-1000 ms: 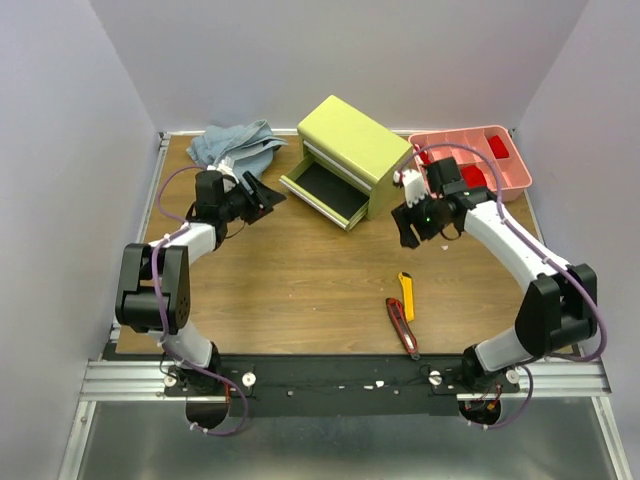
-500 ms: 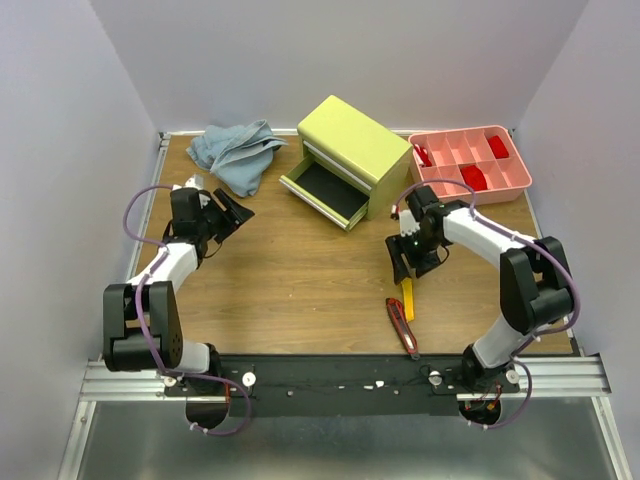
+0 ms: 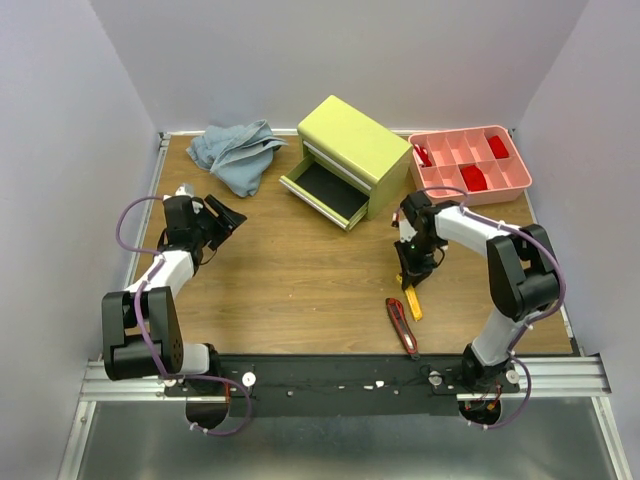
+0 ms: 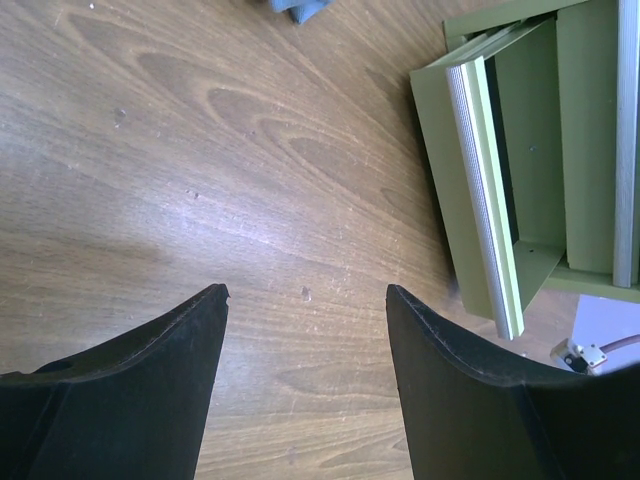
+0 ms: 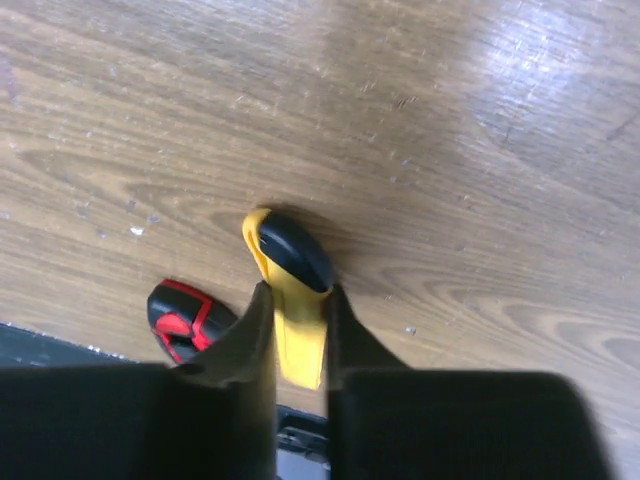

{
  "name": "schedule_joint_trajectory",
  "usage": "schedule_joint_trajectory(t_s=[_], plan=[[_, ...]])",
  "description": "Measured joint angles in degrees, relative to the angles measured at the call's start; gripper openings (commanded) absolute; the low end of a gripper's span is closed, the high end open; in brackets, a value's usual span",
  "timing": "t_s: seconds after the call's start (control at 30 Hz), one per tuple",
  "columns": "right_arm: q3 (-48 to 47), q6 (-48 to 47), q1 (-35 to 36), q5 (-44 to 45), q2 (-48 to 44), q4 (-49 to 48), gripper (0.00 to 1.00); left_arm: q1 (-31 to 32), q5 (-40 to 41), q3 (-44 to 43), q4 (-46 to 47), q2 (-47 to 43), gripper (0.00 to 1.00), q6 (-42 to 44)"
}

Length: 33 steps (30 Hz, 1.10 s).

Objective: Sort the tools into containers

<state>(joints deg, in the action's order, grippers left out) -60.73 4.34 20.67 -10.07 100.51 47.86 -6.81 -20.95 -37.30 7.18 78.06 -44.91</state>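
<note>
The yellow utility knife [image 5: 293, 285] lies on the wooden table, and my right gripper [image 5: 297, 297] is shut on its body. From above, that gripper [image 3: 409, 277] stands over the knife [image 3: 412, 303]. The longer red-black utility knife [image 3: 403, 326] lies just left of it, its end [image 5: 184, 320] beside my left finger [image 5: 250, 335]. The yellow-green chest [image 3: 352, 140] stands at the back with its bottom drawer [image 3: 322, 188] pulled out and dark inside. My left gripper [image 3: 228, 215] hangs open over bare wood [image 4: 305, 292], well left of the drawer's silvery front edge [image 4: 484, 200].
A blue-grey cloth [image 3: 236, 150] lies bunched at the back left. A pink divided tray [image 3: 512, 180] with red pieces sits right of the chest. The table's side rails run along the left and right edges.
My right gripper came down and toward the near edge onto the yellow knife and shut on it. My left arm drew back to the left, away from the drawer, still open.
</note>
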Motion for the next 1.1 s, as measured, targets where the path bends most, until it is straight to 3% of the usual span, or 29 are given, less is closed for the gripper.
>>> schedule_joint_trajectory(t_s=[0.2, 0.53, 0.63, 0.87, 0.93, 1.0, 1.1], plan=[[-6.6, -1.9, 0.3, 1.0, -1.0, 1.9, 0.01, 0.0, 0.2, -0.1, 0.8, 0.2, 0.71, -0.7], [-40.6, -7.6, 1.3, -8.1, 1.0, -1.6, 0.01, 0.0, 0.4, -5.4, -0.2, 5.5, 0.7, 0.2], [-50.2, -9.0, 3.0, -11.0, 4.9, -4.1, 0.01, 0.0, 0.4, -6.3, -0.8, 5.8, 0.7, 0.7], [-60.6, -12.8, 8.7, -8.9, 17.9, -6.1, 0.01, 0.0, 0.4, -6.3, -1.2, 5.8, 0.7, 0.8], [-62.5, -14.5, 10.6, -5.4, 22.1, -6.9, 0.31, 0.0, 0.4, -6.2, -1.2, 5.7, 0.7, 0.9], [-62.8, -16.1, 12.0, -2.5, 24.9, -7.5, 0.51, 0.0, 0.4, -5.9, -1.3, 5.2, 0.7, 1.0], [-62.8, -18.5, 13.8, 2.0, 27.3, -7.6, 0.57, 0.0, 0.4, -5.7, -1.3, 4.7, 0.7, 1.1]])
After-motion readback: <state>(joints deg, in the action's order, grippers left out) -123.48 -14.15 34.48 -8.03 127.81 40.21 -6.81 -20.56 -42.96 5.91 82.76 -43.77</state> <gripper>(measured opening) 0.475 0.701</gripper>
